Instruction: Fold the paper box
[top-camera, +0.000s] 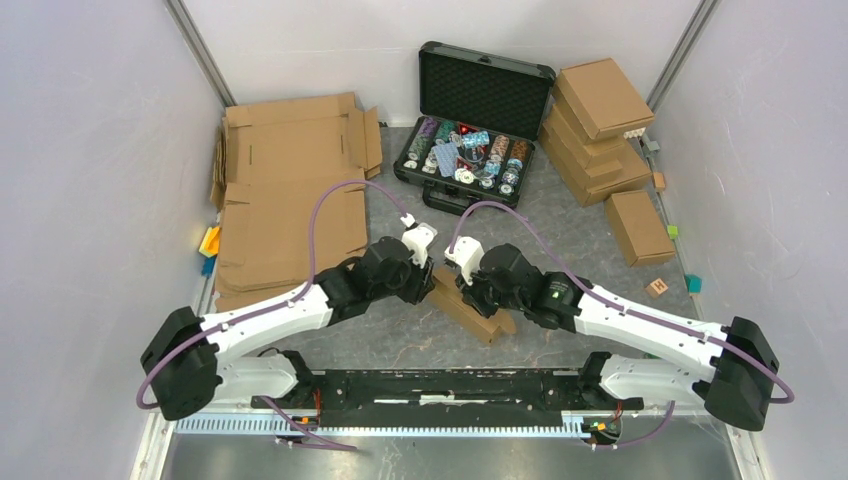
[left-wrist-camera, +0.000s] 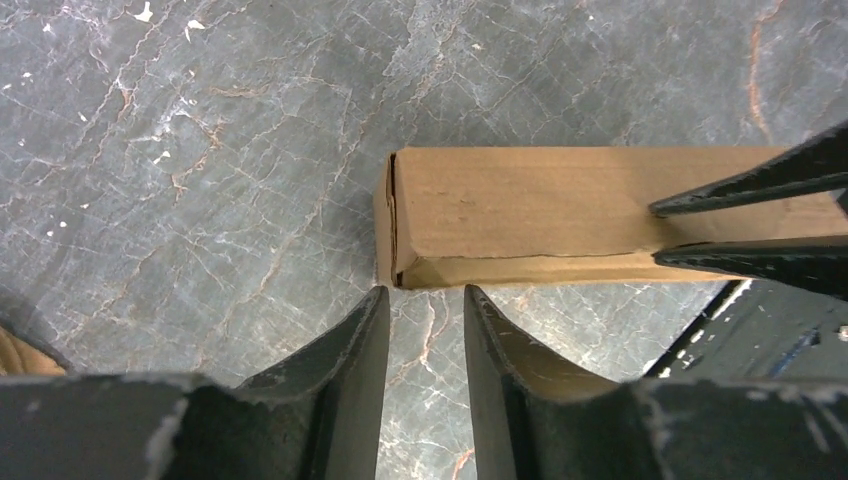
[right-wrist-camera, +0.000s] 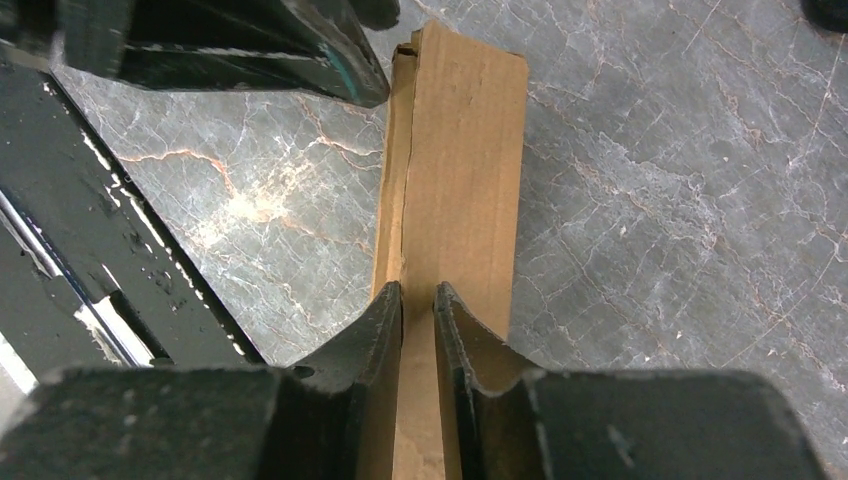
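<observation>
The paper box (top-camera: 482, 320) is a narrow brown cardboard box, not fully folded, with a flap sticking out at its near end, lying slantwise on the marbled table between the two arms. My right gripper (right-wrist-camera: 418, 295) is slightly open, its fingertips at the box's upper side. My left gripper (left-wrist-camera: 425, 295) stands open just off one end of the box (left-wrist-camera: 540, 205), with only table between its fingers; its fingertips (left-wrist-camera: 377, 300) nearly touch the box's corner. In the top view the left (top-camera: 430, 283) gripper is at the box's far end, the right one over its middle.
An open black case (top-camera: 470, 150) of poker chips stands behind the arms. Flat cardboard sheets (top-camera: 290, 200) lie at back left. Stacked closed cardboard boxes (top-camera: 598, 130) and one single box (top-camera: 638, 227) are at back right. Small coloured blocks (top-camera: 657, 288) lie near both side walls.
</observation>
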